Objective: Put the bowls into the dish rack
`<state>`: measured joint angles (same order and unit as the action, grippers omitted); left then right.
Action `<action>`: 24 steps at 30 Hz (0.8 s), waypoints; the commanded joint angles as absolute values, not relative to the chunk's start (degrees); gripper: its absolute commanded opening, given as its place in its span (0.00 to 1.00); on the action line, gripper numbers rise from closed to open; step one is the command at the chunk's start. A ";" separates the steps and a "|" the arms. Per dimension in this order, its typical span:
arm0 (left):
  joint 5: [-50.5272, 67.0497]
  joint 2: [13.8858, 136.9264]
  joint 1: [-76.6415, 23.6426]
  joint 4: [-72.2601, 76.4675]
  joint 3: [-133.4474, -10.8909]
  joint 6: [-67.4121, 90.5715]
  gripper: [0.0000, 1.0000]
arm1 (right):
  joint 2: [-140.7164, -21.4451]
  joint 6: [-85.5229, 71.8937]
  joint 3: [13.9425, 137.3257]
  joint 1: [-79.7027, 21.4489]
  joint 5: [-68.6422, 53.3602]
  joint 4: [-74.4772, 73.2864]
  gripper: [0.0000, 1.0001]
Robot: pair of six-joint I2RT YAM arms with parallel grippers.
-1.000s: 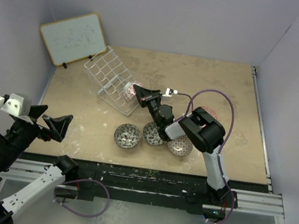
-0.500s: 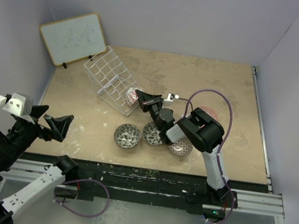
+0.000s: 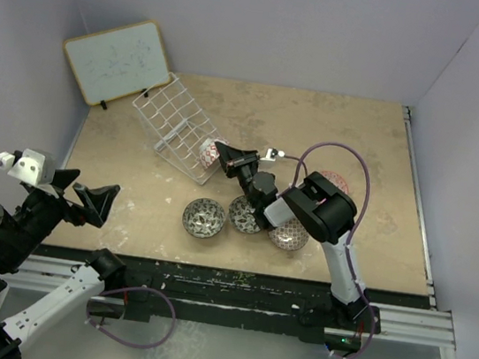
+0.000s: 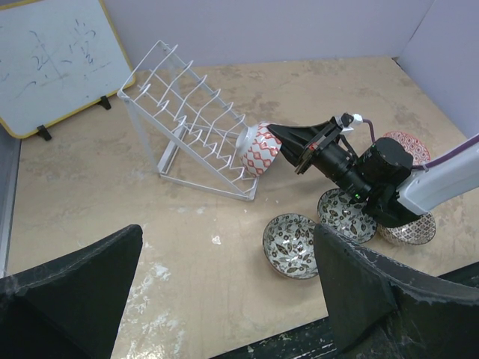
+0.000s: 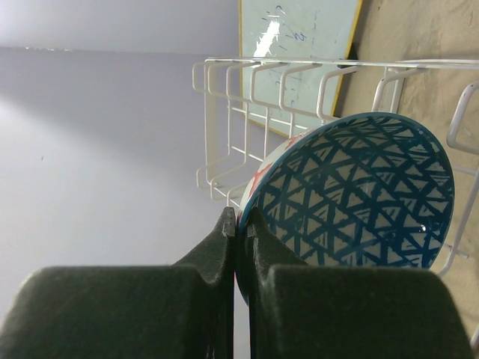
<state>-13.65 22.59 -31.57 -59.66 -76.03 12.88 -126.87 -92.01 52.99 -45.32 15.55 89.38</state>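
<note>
Judging by what lies where, the table (image 3: pixel 361 143) carries everything, and the white wire dish rack (image 3: pixel 170 114) slants across its far left part, just in front of the whiteboard (image 3: pixel 118 60); every slot that shows along the rack looks bare, so I judge that no bowl is properly loaded yet; the right arm reaches from its base toward the rack's near right corner, and the right gripper (image 4: pixel 275 140) is clenched on the rim of the blue-lined bowl (image 4: pixel 258 148), one finger inside and one outside, as the right wrist view shows; that bowl is held on edge, at the rack's end wires, and whether it already sits between two prongs I cannot tell; four more bowls wait on the table: a dark-patterned bowl (image 4: pixel 291 245) near the front edge, a second dark bowl (image 4: pixel 346 215) just beside it, a reddish bowl (image 4: pixel 410 230) partly under the right arm, and a red-patterned bowl (image 4: pixel 408 142) beyond the arm; the left gripper (image 3: pixel 80 191) hangs well apart at the near left, jaws spread, holding nothing; the task looks barely begun, with one bowl at the rack and four left to fetch.
</note>
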 commanded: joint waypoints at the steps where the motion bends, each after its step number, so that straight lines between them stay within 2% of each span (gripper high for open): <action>1: -13.07 22.46 -31.73 -58.89 -76.37 13.17 0.99 | -125.09 -92.88 55.22 -45.68 16.32 110.22 0.00; 3: -12.93 22.26 -31.77 -58.93 -76.37 13.33 0.99 | -126.26 -94.78 54.76 -45.62 16.55 110.21 0.00; 8: -13.00 21.77 -31.73 -59.22 -76.18 13.77 0.99 | -128.20 -97.71 53.74 -45.66 16.97 110.21 0.08; 15: -12.92 21.90 -31.73 -59.17 -76.52 14.10 0.99 | -126.49 -97.06 52.91 -45.62 16.92 110.21 0.33; 18: -12.67 22.05 -31.73 -58.84 -76.62 14.14 0.99 | -125.50 -97.07 51.88 -45.66 17.22 110.21 0.38; 24: -12.30 22.13 -31.73 -58.52 -76.57 14.43 0.99 | -124.80 -97.91 50.27 -45.62 16.32 110.13 0.40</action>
<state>-13.21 21.93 -31.57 -59.68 -76.03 13.23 -128.20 -96.82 51.24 -45.36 15.77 90.74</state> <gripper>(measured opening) 0.990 0.392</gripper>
